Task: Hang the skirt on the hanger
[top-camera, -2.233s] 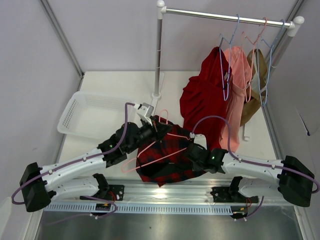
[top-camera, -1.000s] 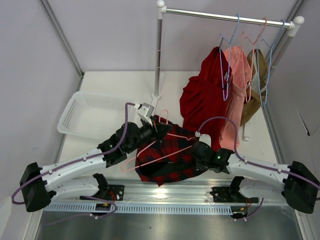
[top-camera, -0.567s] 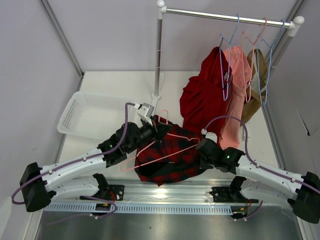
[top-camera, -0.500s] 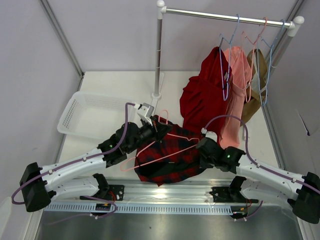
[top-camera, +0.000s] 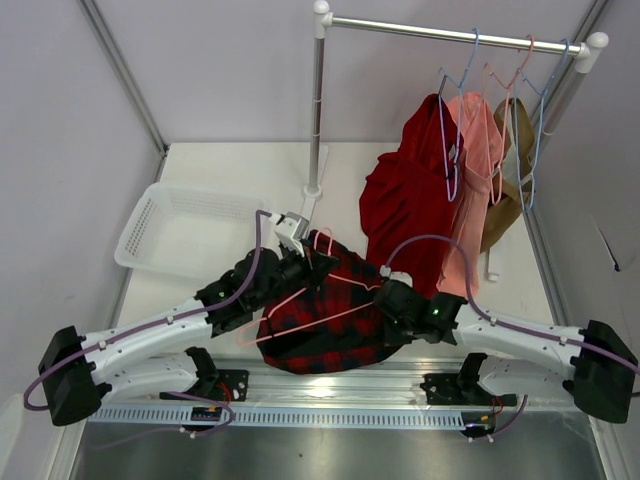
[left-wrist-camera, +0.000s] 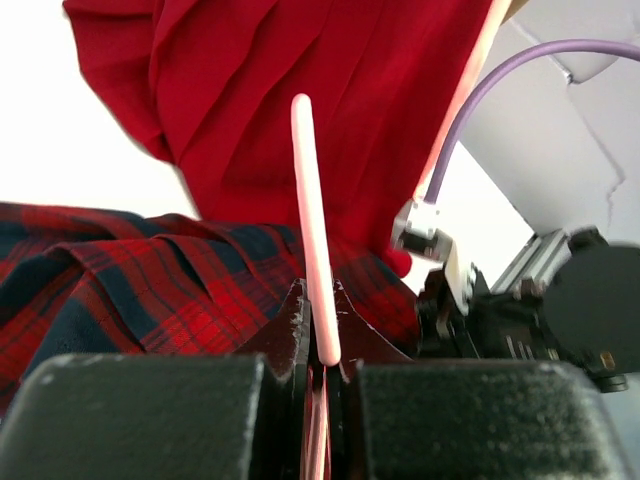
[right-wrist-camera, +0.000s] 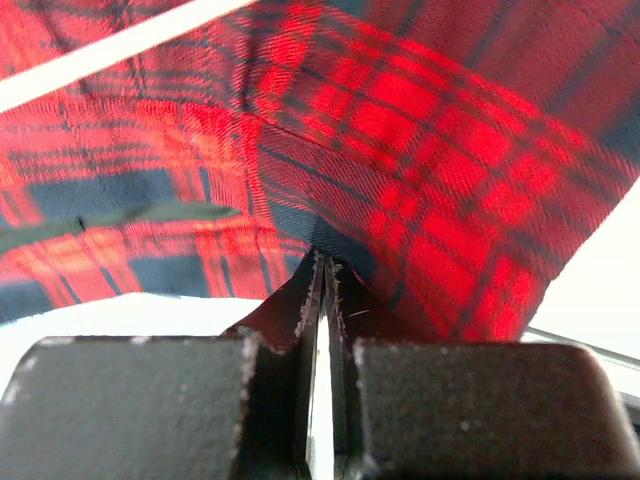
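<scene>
Pincers on both arms are fully closed. Our left pincer [left-wrist-camera: 318, 305] has the hanger [left-wrist-camera: 312, 230] clamped near its neck, and the pale-pink wire rises straight out from between the fingers. Our right pincer [right-wrist-camera: 322, 265] is pinched on a fold at the edge of the skirt [right-wrist-camera: 400, 120].

We judge the split is deliberate. One arm holds the wire frame steady as a fixed target, and the other carries the loose plaid cloth so it can be drawn over or through that frame.

From overhead, the skirt hangs bunched between the two pincers, over the near part of the desk [top-camera: 230, 165]. The hanger's pink wires cross its upper face. Whether any cloth already wraps the lower bar, we cannot tell.

Beyond the skirt, the plain red garment [top-camera: 405, 195] hangs from the rail [top-camera: 450, 33], close to our work.

The next move likely calls for spreading the waistband along the bar. The grip on one fold may let the rest sag unevenly.
</scene>
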`<action>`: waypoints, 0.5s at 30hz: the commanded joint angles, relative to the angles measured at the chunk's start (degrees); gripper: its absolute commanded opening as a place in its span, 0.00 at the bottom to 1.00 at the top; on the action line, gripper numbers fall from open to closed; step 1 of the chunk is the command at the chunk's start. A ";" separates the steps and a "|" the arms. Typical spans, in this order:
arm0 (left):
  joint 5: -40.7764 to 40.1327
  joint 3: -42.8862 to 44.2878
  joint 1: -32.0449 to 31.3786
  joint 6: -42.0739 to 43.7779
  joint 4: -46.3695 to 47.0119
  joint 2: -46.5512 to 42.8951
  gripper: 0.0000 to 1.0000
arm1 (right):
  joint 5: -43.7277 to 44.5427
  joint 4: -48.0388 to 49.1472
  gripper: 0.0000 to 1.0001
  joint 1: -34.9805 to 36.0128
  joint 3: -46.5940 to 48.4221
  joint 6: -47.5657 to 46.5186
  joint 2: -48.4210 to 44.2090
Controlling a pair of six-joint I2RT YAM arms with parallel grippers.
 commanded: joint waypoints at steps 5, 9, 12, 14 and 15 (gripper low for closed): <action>1.17 -0.60 1.08 -0.49 1.11 -1.62 0.00 | -1.86 6.46 0.08 3.25 1.32 2.78 6.46; 1.53 -0.86 1.08 -0.40 1.29 -1.97 0.00 | -1.07 5.15 0.19 2.72 1.67 0.42 6.81; 1.70 -1.21 1.08 -0.58 1.46 -1.97 0.00 | -0.46 4.88 0.21 2.63 1.76 -0.82 7.34; 1.79 -1.04 1.08 -0.67 1.47 -2.06 0.00 | -0.02 4.62 0.23 2.63 1.76 -1.17 7.78; 1.88 -1.13 1.08 -0.67 1.55 -1.97 0.00 | 0.59 4.18 0.24 2.63 2.02 -1.26 8.13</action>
